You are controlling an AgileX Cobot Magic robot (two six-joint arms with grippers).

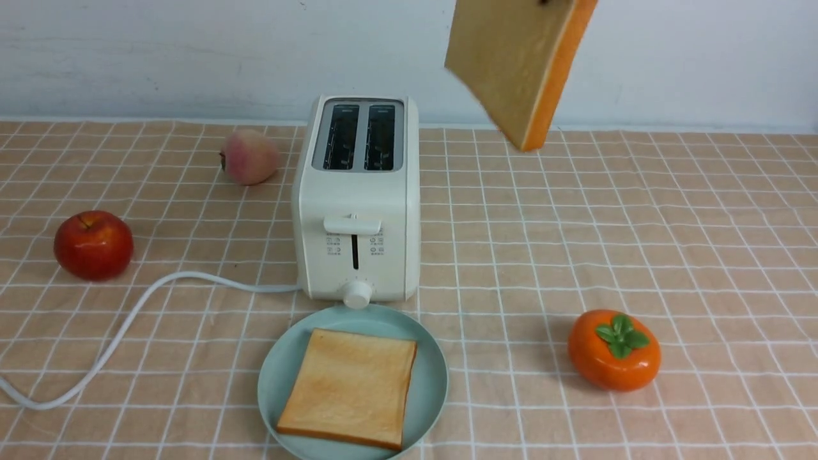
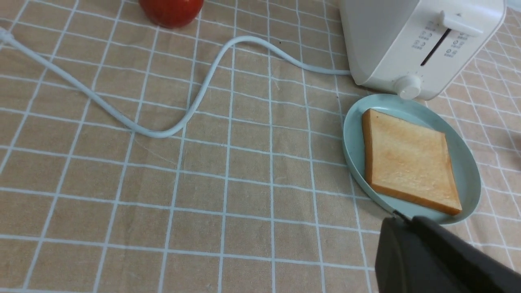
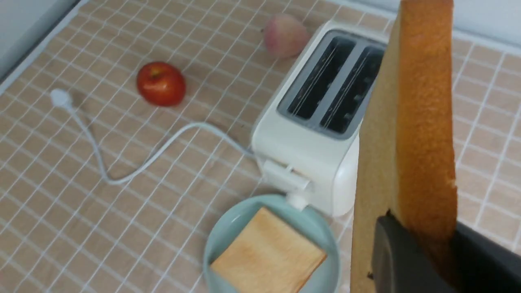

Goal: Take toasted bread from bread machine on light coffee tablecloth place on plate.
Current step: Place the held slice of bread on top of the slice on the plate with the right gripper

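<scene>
- Where the front view meets its top edge, the raised slice [image 1: 514, 64] of toasted bread hangs tilted in the air, clear of the surface and to the right of the bread machine [image 1: 356, 211]. A dark speck at its top is probably the right gripper, though too little shows to be sure.
- Both slots of the bread machine show only their dark wire guides, and its white cord [image 1: 128, 319] trails left across the light coffee tablecloth [image 1: 671, 223].
- Just in front of the bread machine sits the plate [image 1: 278, 383], its far rim under the knob, with the plated slice [image 1: 350, 386] lying flat in it.
- A red apple [image 1: 93, 245] and a peach [image 1: 249, 156] lie to the left and an orange persimmon [image 1: 613, 350] to the right, all apart from the plate.
- From the left wrist, the left gripper [image 2: 407, 228] shows as one dark mass near the plate's rim, its jaws pressed together with nothing between them.
- From the right wrist, the right gripper [image 3: 427, 252] pinches the raised slice by one crust edge, with dark fingers [image 3: 390, 256] on both faces. The slice stands upright before the camera and hides one corner of the bread machine, and the plate with its plated slice lies beyond.
</scene>
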